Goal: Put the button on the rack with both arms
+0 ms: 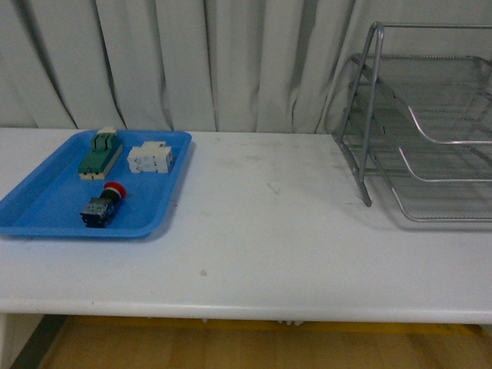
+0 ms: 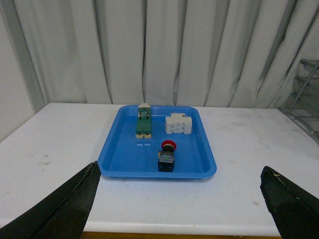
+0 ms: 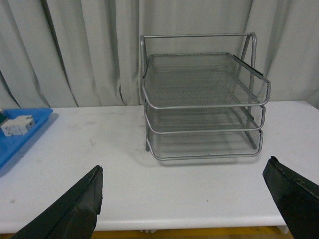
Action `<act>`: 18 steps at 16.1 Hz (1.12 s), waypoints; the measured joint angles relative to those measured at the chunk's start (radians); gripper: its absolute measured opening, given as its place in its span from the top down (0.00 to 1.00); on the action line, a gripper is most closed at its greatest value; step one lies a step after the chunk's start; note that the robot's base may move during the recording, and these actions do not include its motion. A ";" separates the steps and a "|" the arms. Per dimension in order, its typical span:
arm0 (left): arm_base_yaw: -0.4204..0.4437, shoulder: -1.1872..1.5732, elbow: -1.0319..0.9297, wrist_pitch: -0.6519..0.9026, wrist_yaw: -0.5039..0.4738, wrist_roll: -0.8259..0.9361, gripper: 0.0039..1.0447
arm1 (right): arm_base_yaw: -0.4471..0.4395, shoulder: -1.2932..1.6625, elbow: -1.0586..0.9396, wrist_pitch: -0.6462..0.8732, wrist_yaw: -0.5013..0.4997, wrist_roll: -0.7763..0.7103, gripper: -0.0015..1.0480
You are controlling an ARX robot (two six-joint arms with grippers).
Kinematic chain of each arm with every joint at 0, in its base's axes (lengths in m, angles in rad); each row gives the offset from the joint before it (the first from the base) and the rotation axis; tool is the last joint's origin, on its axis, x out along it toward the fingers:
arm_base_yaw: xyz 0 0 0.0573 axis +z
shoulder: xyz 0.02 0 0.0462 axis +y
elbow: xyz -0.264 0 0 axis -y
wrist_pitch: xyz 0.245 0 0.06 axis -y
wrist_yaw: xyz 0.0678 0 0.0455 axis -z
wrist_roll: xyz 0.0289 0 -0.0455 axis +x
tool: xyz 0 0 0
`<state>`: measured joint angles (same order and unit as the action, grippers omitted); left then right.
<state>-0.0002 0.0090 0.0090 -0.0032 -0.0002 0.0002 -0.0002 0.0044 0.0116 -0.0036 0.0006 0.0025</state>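
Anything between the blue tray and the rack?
Nothing. Front view shows only bare tabletop between the blue tray and the rack.

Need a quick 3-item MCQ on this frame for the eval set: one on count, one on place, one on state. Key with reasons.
1. How many tiers has the rack?
A) two
B) three
C) four

2. Where is the button?
A) on the rack's top tier
B) on the rack's bottom tier
C) in the blue tray, nearer the robot than the other two parts

3. What state is the left gripper in?
A) open, holding nothing
B) shut on the button
C) shut on nothing

Key:
1 B: the right wrist view shows three stacked mesh tiers.
2 C: the front view shows it inside the tray, in front of the green switch and the white block.
3 A: in the left wrist view its fingers are wide apart, and the button lies off in the tray.
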 joint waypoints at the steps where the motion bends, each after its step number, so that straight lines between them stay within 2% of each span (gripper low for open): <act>1: 0.000 0.000 0.000 0.000 0.000 0.000 0.06 | 0.000 0.000 0.000 0.000 0.000 0.000 0.06; 18: 0.000 0.000 0.000 0.000 0.000 0.000 0.06 | 0.000 0.000 0.000 0.000 0.000 0.000 0.06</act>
<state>-0.0002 0.0090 0.0090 -0.0032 -0.0002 0.0002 -0.0002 0.0044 0.0116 -0.0036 0.0006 0.0021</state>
